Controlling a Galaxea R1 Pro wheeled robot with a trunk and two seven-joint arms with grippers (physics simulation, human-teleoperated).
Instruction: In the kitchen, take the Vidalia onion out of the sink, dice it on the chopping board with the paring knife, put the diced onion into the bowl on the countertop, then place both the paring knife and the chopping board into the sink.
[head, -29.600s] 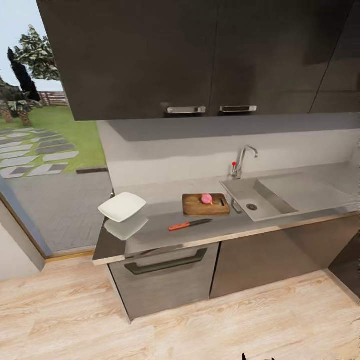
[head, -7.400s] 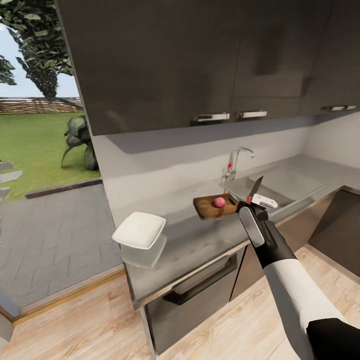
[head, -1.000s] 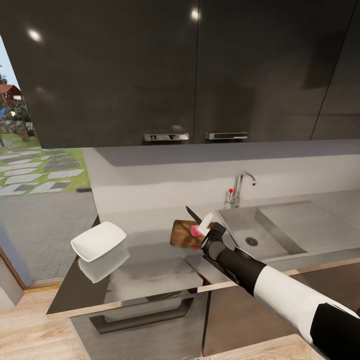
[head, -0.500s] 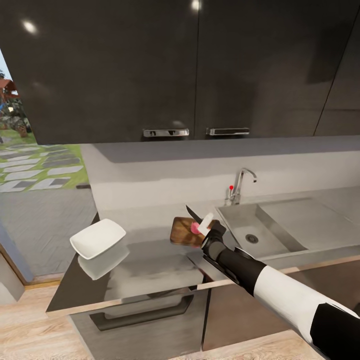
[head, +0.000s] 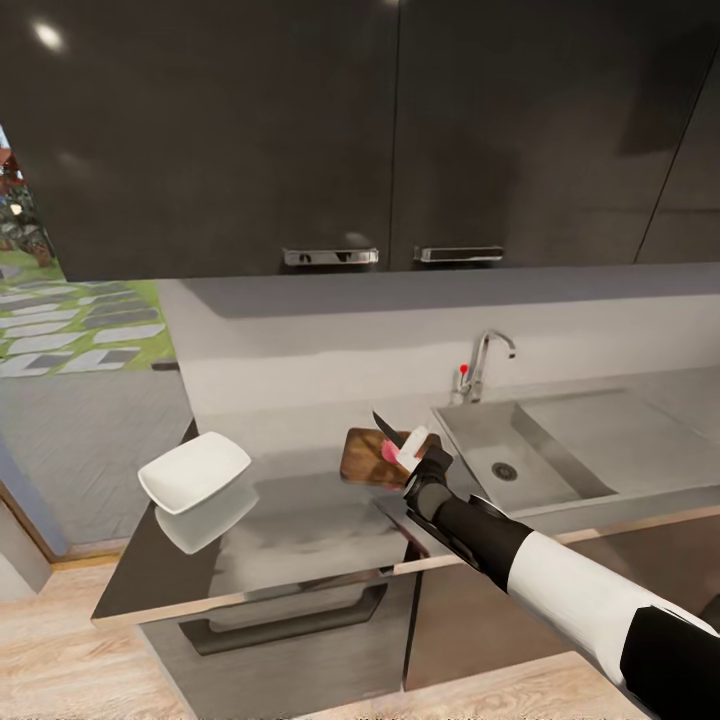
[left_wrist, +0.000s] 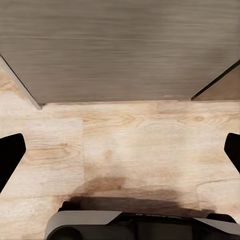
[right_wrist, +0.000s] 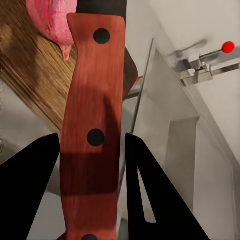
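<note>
Your right gripper (head: 418, 462) is clamped on the paring knife (head: 392, 433), its blade poised over the Vidalia onion (right_wrist: 50, 22), which sits on the chopping board (head: 360, 458) just left of the sink (head: 480, 440). Lower the blade squarely onto the bulb. Your left gripper (left_wrist: 120, 150) hangs wide open above the floor.

- Dark grey wall cabinets with flat doors (head: 300, 120) carry two chrome bar handles (head: 330, 257).
- A pale grey backsplash wall (head: 330, 345) stands below.
- The light wooden plank floor (left_wrist: 125, 145) is under a grey drawer front (head: 290, 610).
- A green lawn with paving stones (head: 80, 335) is outside.
</note>
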